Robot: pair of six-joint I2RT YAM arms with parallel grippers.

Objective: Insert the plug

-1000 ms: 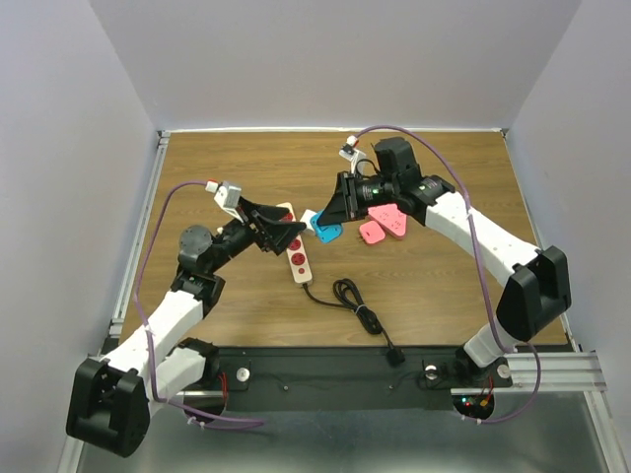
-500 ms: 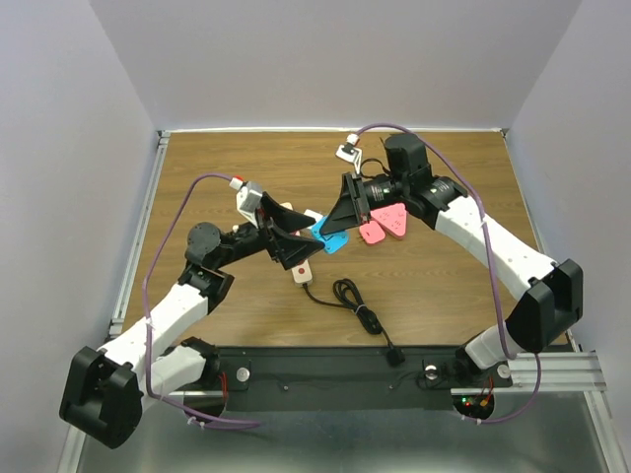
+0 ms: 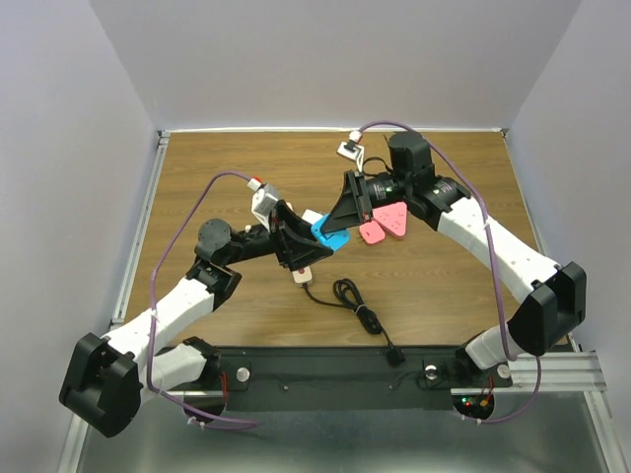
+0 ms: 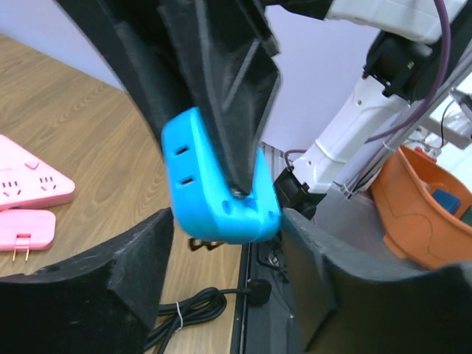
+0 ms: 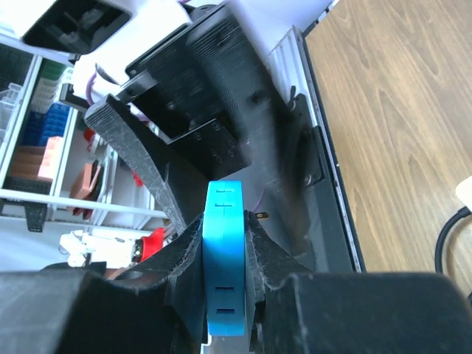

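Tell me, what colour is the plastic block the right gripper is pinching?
Bright blue. The blue plastic adapter block shows best in the left wrist view.

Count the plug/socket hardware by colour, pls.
blue adapter: 1
pink pieces: 2
white power strip, with its black cord: 1
Total: 4

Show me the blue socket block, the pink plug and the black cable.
blue socket block [image 4: 214, 212], left wrist view, lower body.
pink plug [image 4: 26, 227], left wrist view, flat body.
black cable [image 3: 352, 299], top view, bundled coil.
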